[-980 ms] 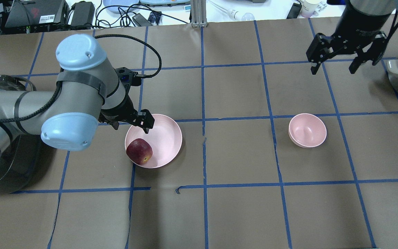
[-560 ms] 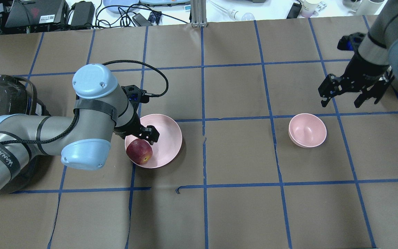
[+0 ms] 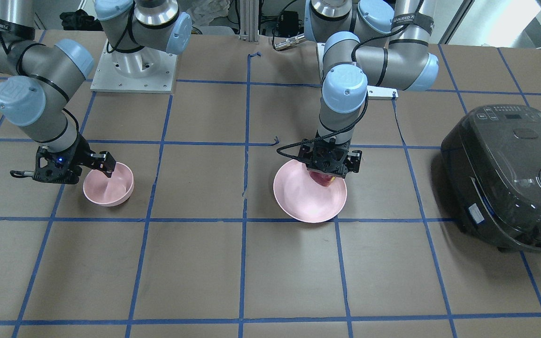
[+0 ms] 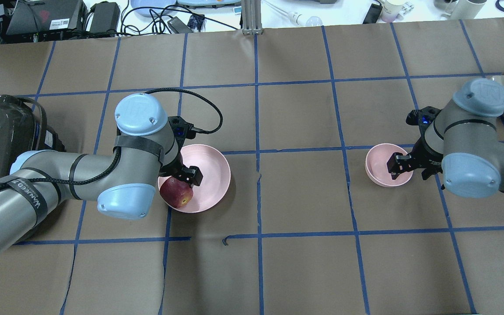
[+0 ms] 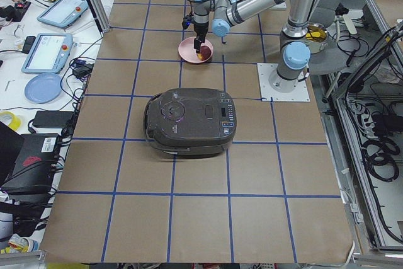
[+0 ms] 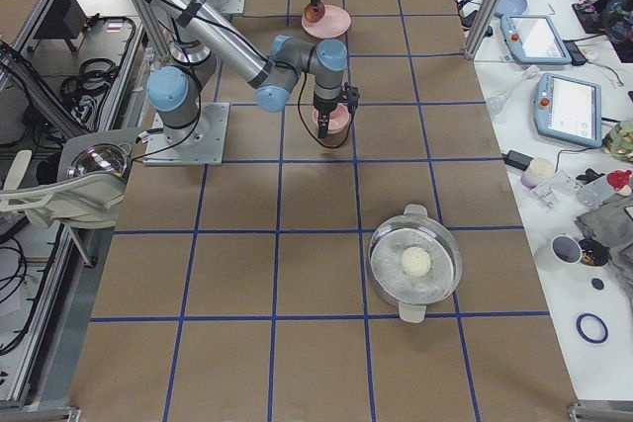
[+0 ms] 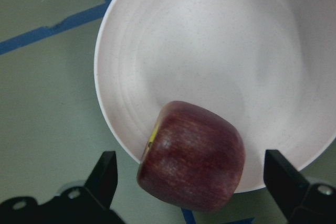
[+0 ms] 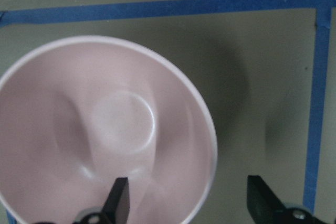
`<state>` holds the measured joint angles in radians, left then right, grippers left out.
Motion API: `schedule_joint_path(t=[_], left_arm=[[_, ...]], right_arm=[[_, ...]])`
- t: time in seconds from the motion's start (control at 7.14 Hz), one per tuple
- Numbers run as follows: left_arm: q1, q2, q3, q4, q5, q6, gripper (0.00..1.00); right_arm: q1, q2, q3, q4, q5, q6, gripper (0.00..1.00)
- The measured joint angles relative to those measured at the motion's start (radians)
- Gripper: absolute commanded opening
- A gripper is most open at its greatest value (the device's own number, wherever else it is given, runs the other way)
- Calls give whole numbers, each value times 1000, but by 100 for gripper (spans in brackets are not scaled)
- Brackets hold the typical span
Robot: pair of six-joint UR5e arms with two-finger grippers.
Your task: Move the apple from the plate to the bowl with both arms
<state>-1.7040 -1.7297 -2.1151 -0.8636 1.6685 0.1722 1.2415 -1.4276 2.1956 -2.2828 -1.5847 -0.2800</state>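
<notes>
The apple [image 7: 191, 156] lies at the rim of the plate [image 4: 217, 175], on the side nearest to the robot, and partly hangs over this rim. The left pincer [image 7: 191, 182] is open, with one finger at each side of the apple and not touching it. To grasp well, I think it should go a little lower and close slowly on the widest part, so the apple does not roll off the plate. Well apart from the plate, the right pincer [image 8: 191, 198] is open across the rim of the bowl [image 4: 381, 164], one finger inside.
</notes>
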Motion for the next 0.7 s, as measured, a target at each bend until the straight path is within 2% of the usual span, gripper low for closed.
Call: schedule_joint_path(t=[0.14,0.28,0.42,0.56,0.7], left_arm=[[-2,-13,-8,19,0,0,100],[-3,-26,-20,33,0,0,92],[-3,-37,-31,48,0,0,79],[-4,-47,-38,64,0,-2,30],[-5,-53,-44,81,1,-4,20]], right_arm=[[0,4,6,-13,0,-9,0],[0,5,4,-20,0,-12,0],[-1,5,-3,-22,0,-13,0],[0,6,-14,-23,0,-13,0],[0,7,-29,-21,1,-12,0]])
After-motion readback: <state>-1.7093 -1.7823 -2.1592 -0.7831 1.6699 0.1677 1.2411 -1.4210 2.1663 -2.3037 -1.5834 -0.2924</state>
